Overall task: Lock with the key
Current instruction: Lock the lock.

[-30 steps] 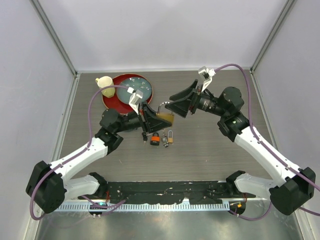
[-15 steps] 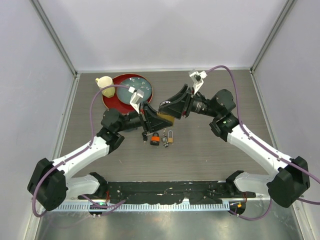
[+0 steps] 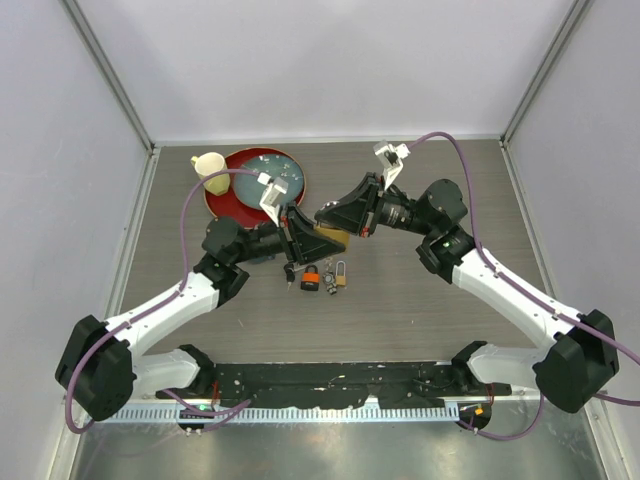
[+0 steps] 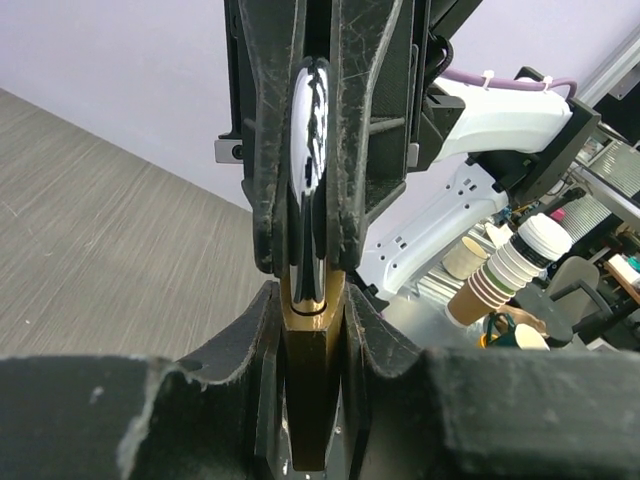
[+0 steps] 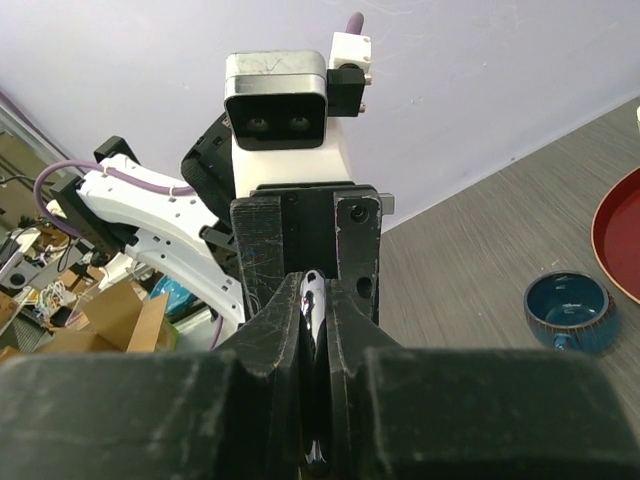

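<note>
Top external view: L gripper (image 3: 300, 235) and R gripper (image 3: 327, 213) meet mid-table, above table (image 3: 430, 300) surface, both on one brass padlock (image 3: 334, 239). L gripper clamps brass body at a narrow gap. R gripper comes in from the right, fingers pinched onto the silver shackle (image 3: 321, 213).

L wrist view: padlock (image 4: 310, 400) body sits upright btwn L gripper (image 4: 310, 305) fingers, shackle (image 4: 311, 150) rising out of it, squeezed on both sides by R fingers (image 4: 365, 120). R wrist view: shackle (image 5: 313, 300) edge-on in the slim gap of R gripper (image 5: 313, 335).

On table just near of the held lock: small orange lock (image 3: 311, 279), small brass lock (image 3: 341, 275), tiny metal bits (image 3: 328, 287) btwn them, poss keys, too small to tell. Key itself not made out for sure.

Far left: red tray (image 3: 222, 212), yellow cup (image 3: 210, 167) touching its left rim
</note>
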